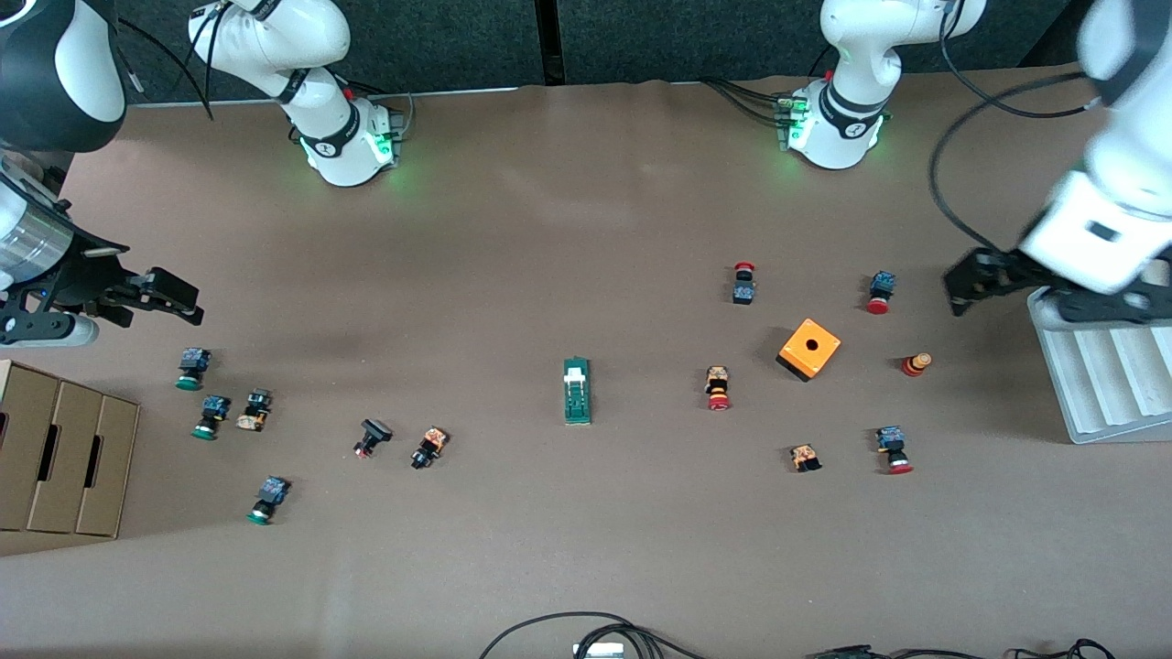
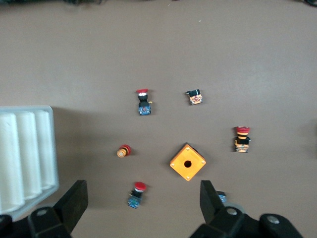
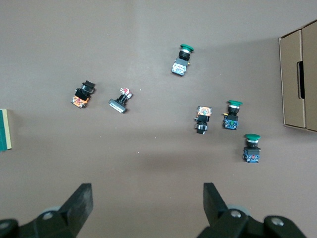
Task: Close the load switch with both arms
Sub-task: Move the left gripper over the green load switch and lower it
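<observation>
The load switch (image 1: 577,391), a narrow dark-green block with a white lever, lies flat in the middle of the table. Only its green edge (image 3: 5,130) shows in the right wrist view, and it is out of the left wrist view. My right gripper (image 1: 188,302) is open and empty, up over the table at the right arm's end, above the green-capped push-buttons; it also shows in its wrist view (image 3: 146,203). My left gripper (image 1: 955,291) is open and empty, up over the left arm's end beside the white tray. In its wrist view (image 2: 143,203) a red-capped push-button (image 2: 136,194) lies on the table under it.
The orange cube with a hole (image 1: 809,349) and several red-capped push-buttons lie toward the left arm's end. Green-capped push-buttons (image 1: 192,368) and a cardboard box (image 1: 64,458) are at the right arm's end. A white ribbed tray (image 1: 1108,375) is at the left arm's end.
</observation>
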### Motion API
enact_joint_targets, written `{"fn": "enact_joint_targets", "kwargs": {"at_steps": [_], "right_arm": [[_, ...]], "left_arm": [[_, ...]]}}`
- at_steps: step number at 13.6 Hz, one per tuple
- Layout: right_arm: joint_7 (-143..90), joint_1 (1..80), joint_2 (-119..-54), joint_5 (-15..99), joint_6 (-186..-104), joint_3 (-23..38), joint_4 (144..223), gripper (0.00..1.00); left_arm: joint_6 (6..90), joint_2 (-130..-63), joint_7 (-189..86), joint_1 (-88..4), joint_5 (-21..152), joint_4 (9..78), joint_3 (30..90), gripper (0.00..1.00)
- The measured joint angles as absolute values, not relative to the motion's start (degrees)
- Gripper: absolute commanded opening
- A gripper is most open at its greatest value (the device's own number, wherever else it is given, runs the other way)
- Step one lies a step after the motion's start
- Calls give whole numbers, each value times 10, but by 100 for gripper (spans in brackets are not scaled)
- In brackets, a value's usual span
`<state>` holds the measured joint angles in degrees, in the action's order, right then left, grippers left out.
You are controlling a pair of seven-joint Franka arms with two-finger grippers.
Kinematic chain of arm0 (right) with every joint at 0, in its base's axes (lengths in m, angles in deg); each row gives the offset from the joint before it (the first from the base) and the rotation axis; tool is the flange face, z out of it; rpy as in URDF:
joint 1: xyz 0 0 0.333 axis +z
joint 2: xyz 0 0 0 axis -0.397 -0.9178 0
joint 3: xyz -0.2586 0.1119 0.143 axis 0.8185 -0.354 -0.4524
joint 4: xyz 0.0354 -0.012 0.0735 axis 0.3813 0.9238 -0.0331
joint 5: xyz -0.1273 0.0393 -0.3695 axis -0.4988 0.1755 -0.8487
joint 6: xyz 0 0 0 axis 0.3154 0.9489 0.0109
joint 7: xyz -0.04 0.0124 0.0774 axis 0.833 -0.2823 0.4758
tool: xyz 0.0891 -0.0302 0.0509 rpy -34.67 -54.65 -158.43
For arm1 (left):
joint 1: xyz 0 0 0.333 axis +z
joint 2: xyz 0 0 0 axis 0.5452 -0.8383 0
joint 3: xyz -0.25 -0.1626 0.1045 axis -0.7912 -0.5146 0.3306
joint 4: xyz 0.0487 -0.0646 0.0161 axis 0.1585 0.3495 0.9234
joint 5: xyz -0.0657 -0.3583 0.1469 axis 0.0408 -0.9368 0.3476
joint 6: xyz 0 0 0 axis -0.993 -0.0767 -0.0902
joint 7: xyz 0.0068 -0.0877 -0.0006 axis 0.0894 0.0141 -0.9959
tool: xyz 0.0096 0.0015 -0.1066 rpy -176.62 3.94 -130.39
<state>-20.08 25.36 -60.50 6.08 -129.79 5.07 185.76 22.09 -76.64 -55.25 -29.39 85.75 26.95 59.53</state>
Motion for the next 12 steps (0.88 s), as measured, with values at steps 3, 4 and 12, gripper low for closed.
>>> {"fn": "enact_joint_targets", "kwargs": {"at_steps": [3, 4, 12], "right_arm": [[-201, 253, -605, 61, -1299, 52, 1858, 99], [-201, 253, -606, 61, -1300, 52, 1858, 99], [-201, 253, -608, 61, -1301, 52, 1854, 99]], "left_arm": [[221, -778, -560, -326, 984, 271, 518, 100], [221, -782, -564, -344, 1001, 271, 508, 100], [204, -845, -562, -411, 1013, 282, 503, 100]]}}
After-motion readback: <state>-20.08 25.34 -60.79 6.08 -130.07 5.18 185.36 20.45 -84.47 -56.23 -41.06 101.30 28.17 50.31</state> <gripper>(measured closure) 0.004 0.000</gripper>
